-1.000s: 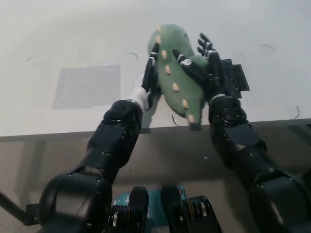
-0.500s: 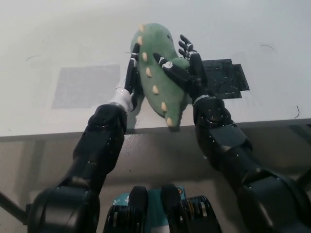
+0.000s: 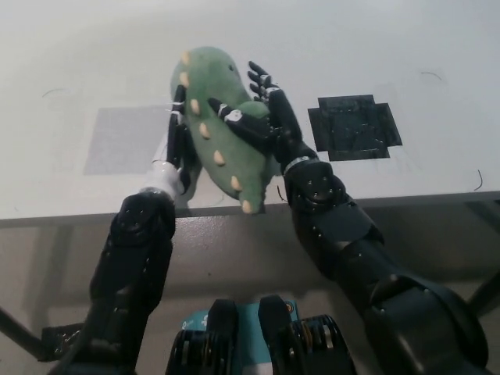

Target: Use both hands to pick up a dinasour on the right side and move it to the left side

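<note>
White table (image 3: 391, 47); grey floor (image 3: 250, 258)

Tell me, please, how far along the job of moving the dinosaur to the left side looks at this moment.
Done: the green dinosaur is off the black patch on the right, pressed between the left hand and right hand. In hand: it is held between the two patches. Left: reaching the grey patch on the left, setting it down, letting go.
</note>
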